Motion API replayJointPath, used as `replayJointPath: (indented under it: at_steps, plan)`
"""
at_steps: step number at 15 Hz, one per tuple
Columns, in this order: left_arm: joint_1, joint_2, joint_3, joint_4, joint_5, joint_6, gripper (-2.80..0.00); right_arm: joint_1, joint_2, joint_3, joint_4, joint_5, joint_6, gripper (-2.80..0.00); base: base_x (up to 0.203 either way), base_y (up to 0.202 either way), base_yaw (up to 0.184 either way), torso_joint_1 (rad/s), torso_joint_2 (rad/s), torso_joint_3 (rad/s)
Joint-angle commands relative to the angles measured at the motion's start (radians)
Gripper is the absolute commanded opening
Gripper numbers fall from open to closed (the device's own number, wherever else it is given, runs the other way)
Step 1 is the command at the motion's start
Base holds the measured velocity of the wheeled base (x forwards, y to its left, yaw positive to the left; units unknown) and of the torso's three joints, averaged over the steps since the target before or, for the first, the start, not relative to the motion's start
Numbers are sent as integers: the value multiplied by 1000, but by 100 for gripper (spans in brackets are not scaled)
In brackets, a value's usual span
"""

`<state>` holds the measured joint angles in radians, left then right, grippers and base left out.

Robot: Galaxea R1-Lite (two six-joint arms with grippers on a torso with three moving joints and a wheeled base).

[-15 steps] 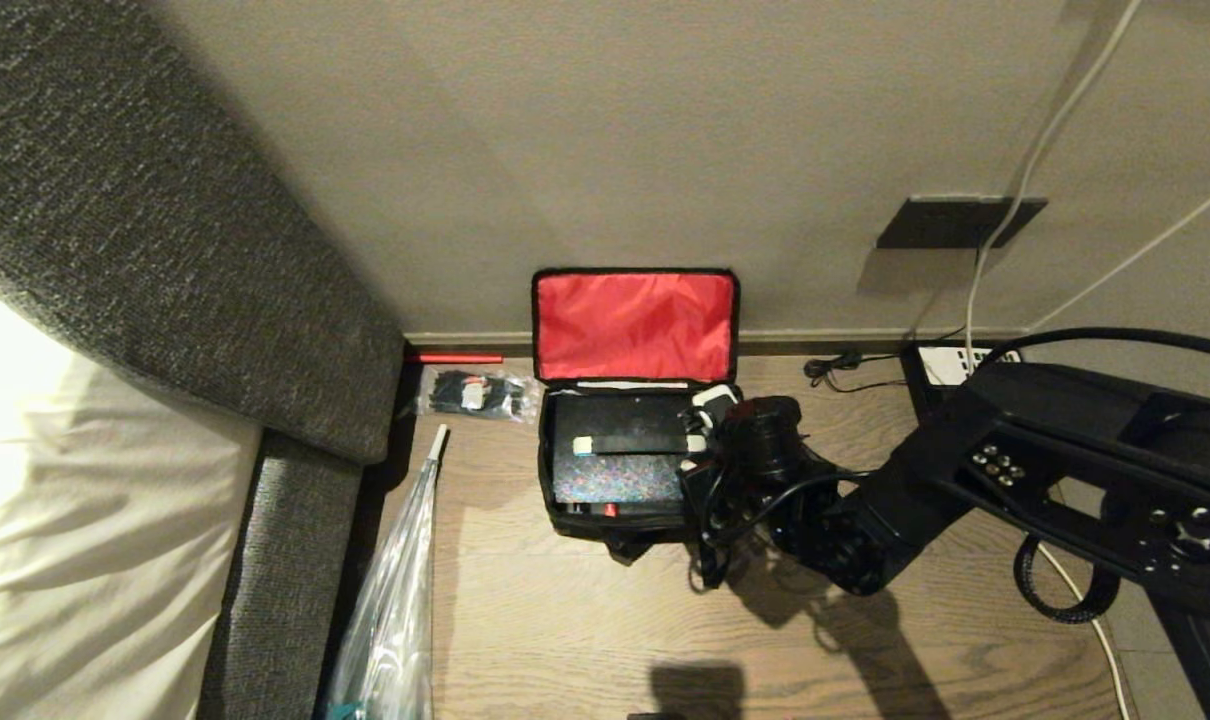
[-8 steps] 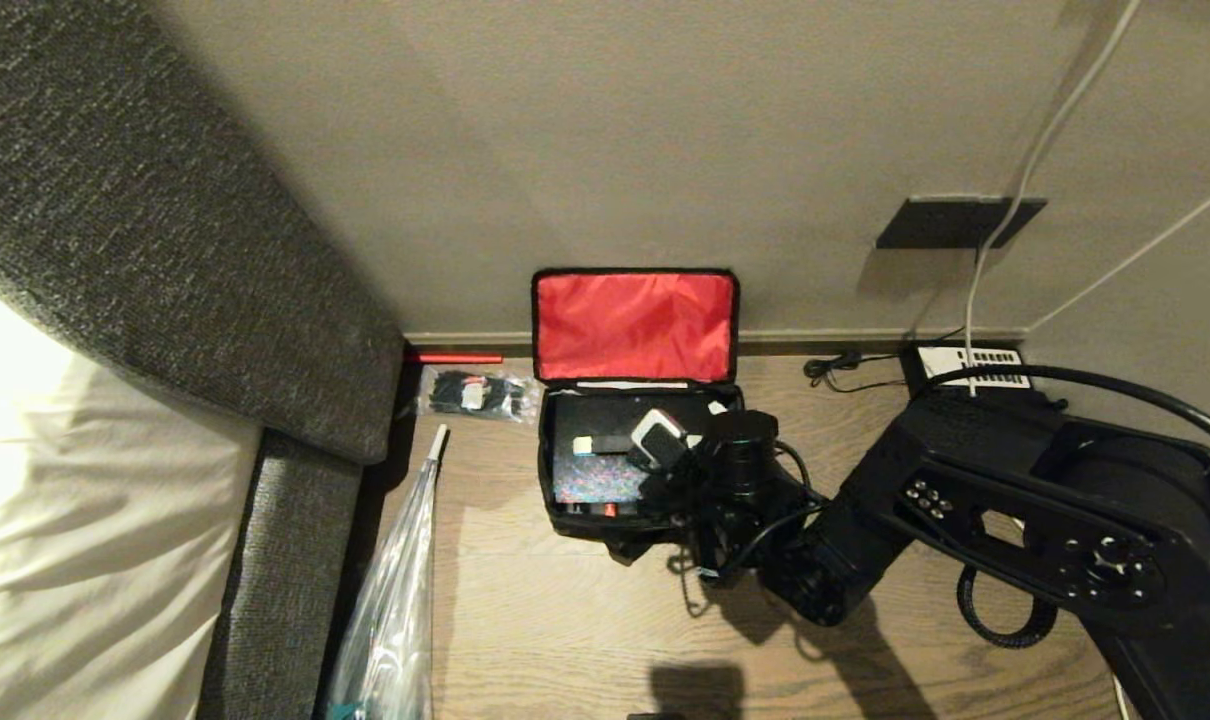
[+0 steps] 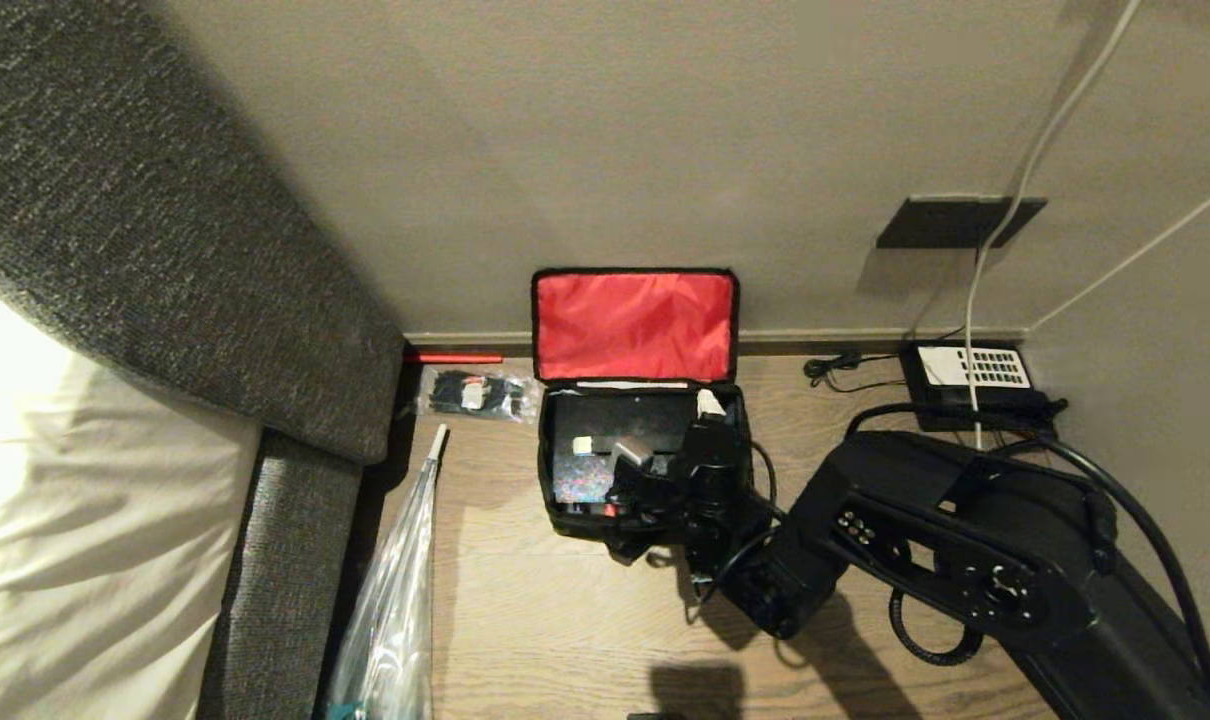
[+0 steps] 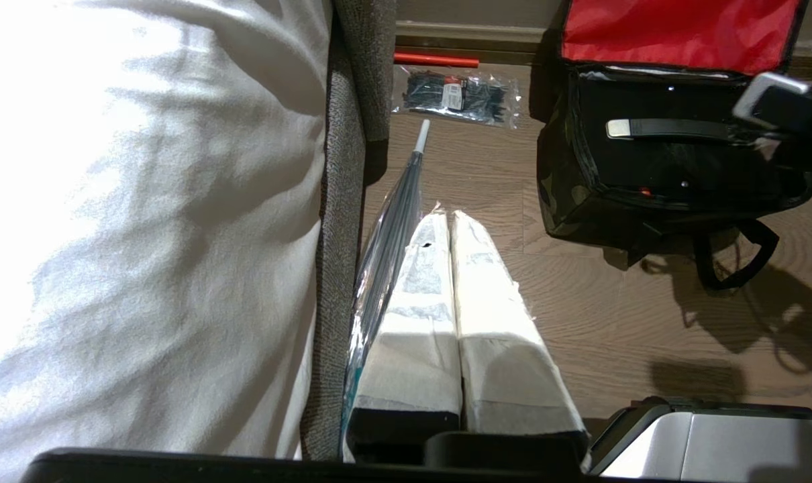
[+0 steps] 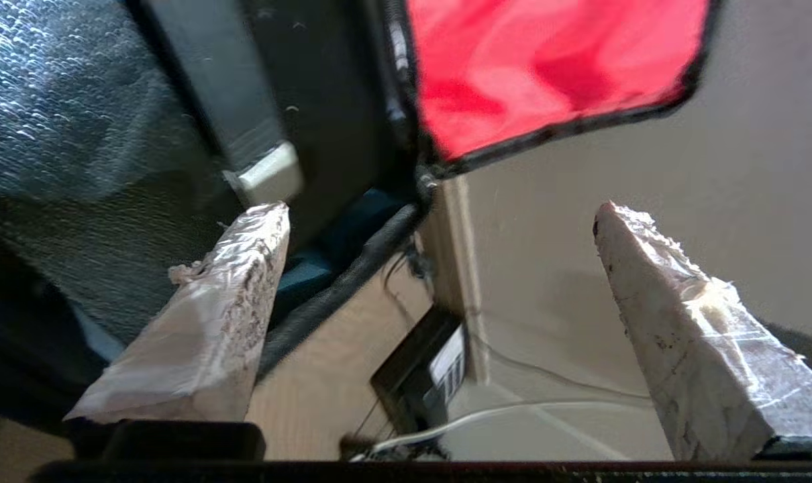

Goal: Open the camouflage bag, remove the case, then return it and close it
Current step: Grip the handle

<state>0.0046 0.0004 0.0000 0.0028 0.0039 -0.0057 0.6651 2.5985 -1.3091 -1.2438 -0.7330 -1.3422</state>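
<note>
- Bag (image 3: 565, 500): on the wood floor (image 3: 565, 620) against the wall (image 3: 565, 150), lid (image 3: 633, 325) raised and leaning on the wall, red lining showing.
- Case (image 3: 605, 435): lying flat inside the bag, its strap handle (image 4: 668, 129) on top.
- Right gripper (image 5: 439, 268): over the bag's right half, fingers (image 5: 211, 322) spread wide, nothing between them; one finger just beside the handle's pale end.
- Left gripper (image 4: 451, 268): away from the bag, beside the bed (image 4: 144, 201), fingers pressed together, empty.
- Clear packet (image 3: 475, 392): on the floor left of the bag.
- Telephone (image 3: 970, 372): at the wall, right of the bag.
</note>
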Motion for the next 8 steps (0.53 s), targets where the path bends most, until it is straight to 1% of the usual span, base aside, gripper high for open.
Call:
replayJointPath:
  at_steps: [1, 5, 7, 8]
  plan:
    - [0, -2, 2, 0, 1, 0, -280, 8, 54, -61, 1, -21, 12, 0, 0, 0, 0, 0, 0, 0]
    - [0, -2, 2, 0, 1, 0, -280, 10, 86, -92, 2, -19, 63, 0, 0, 0, 0, 0, 0, 0]
    - [1, -2, 2, 0, 1, 0, -280, 8, 107, -123, -4, -17, 61, 0, 0, 0, 0, 0, 0, 0]
    - [0, -2, 3, 0, 1, 0, -280, 8, 124, -162, -1, -17, 65, 0, 0, 0, 0, 0, 0, 0]
